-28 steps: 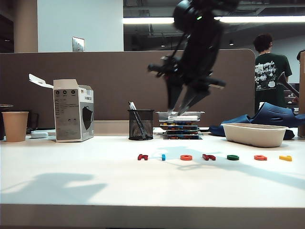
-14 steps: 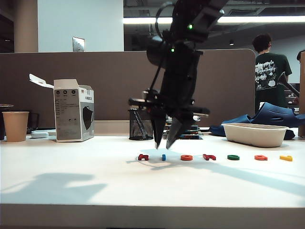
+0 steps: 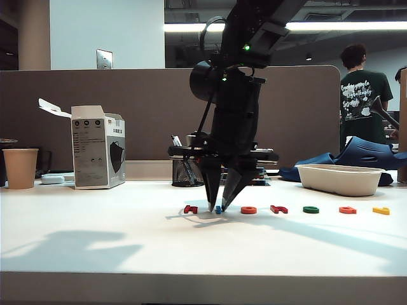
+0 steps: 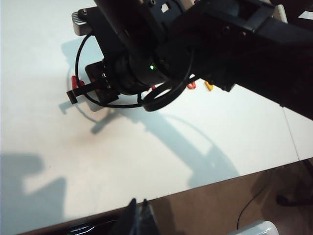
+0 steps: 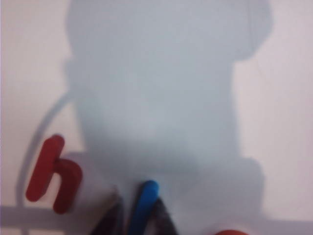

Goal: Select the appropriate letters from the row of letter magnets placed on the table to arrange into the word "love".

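Exterior view: right pincer (image 3: pixel 219 208) straddles the blue bar (image 3: pixel 218 209), jaws apart.
Light, stiff, slippery; pinch its long edges. Left pincer (image 4: pixel 137 219): together.

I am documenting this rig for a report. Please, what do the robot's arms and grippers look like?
The right arm is matte black with bulky rounded joints, small green indicator lights and a thin black cable looping beside it. Its right gripper has two dark, tapered, pointed fingers under a flat crossbar. Of the left gripper, only dark pointed fingertips show.
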